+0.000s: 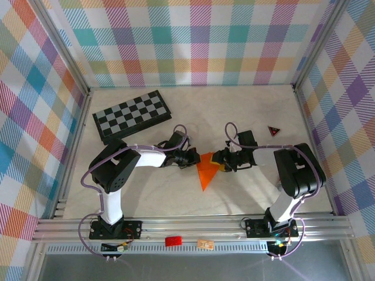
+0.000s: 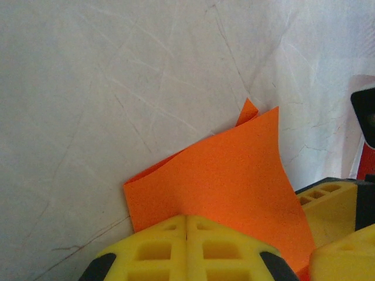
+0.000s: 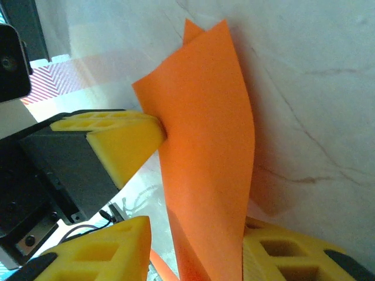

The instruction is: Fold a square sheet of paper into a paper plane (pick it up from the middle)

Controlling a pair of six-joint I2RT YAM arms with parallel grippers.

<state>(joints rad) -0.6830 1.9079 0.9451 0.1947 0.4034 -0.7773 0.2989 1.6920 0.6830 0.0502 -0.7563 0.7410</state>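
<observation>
Lying on the near rail is a small red cylinder (image 1: 173,240); beyond it, mid-table, the folded orange paper (image 1: 205,174) points its tip toward the rail. The left gripper (image 1: 195,159) has its jaws pressed together on the paper's left edge, while the right gripper (image 1: 220,162) stands with jaws spread, the sheet rising between them. Farther back sit a dark red triangle (image 1: 273,130) and a checkerboard (image 1: 133,115).

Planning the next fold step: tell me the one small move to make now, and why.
Probably close the right end effector onto the orange paper sheet. Its fingers stand either side of the raised sheet with a gap on one side, while the left end effector is shut on it. A second grip should steady it for folding.
</observation>
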